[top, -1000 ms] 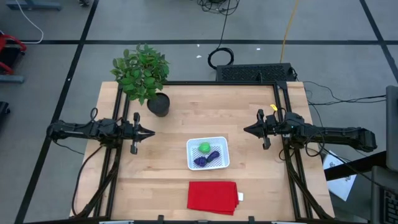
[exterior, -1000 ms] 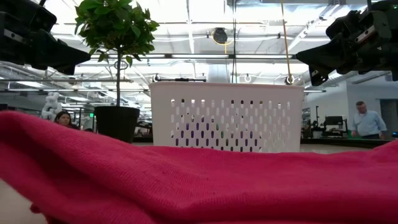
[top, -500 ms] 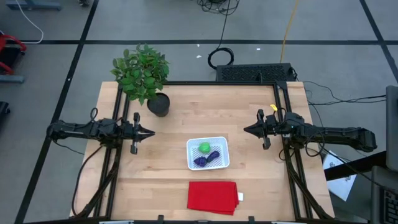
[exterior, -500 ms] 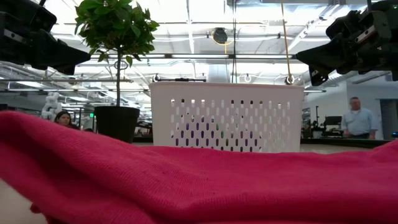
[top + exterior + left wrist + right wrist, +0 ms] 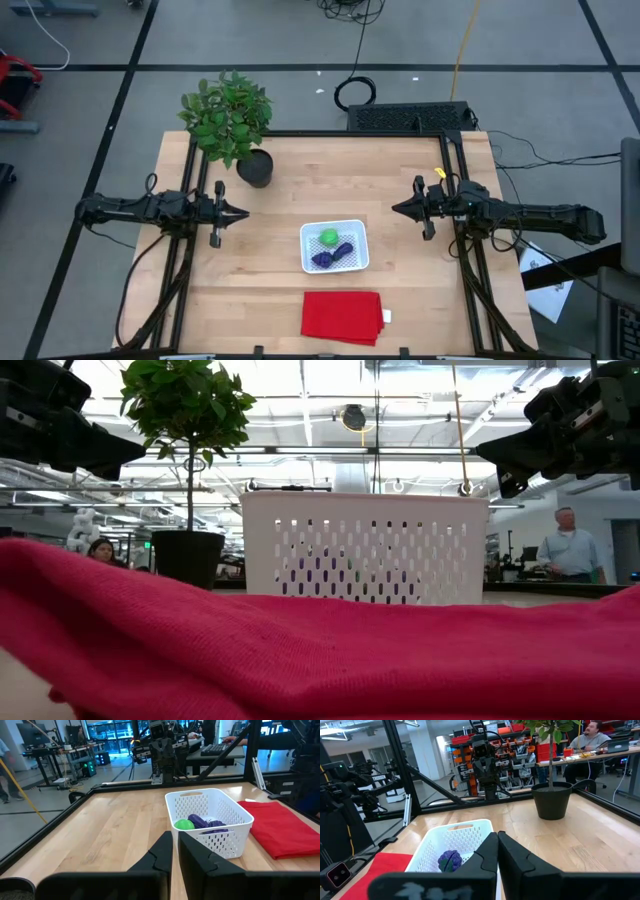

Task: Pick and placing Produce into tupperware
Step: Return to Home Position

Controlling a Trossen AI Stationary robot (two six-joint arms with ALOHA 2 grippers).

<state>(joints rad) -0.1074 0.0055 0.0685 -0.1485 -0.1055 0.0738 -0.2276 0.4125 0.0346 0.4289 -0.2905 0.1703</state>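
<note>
On my left, the left tool [image 5: 243, 213] hangs over the tabletop's [image 5: 330, 180] left side, pointing toward the middle. In its wrist view the two fingers are pressed together but for a hairline gap.

Behind it, at the far left corner, the potted plant [image 5: 228, 118] stands upright.

Near the middle of the tabletop sits the white perforated tupperware [image 5: 305, 248], well apart from both tools. All three produce pieces lie inside it. The round green toy fruit [image 5: 328, 237] is on the far side. The purple toy grape bunch [image 5: 322, 259] is on the near side. The elongated dark purple toy [image 5: 345, 249] lies just beside the grapes, toward my right.

The red folded cloth [image 5: 341, 316] lies flat at the near edge, just in front of the tupperware and not touching it.

On my right, the right tool [image 5: 396, 209] hangs over the right side, facing the left one, its fingers closed against each other.
</note>
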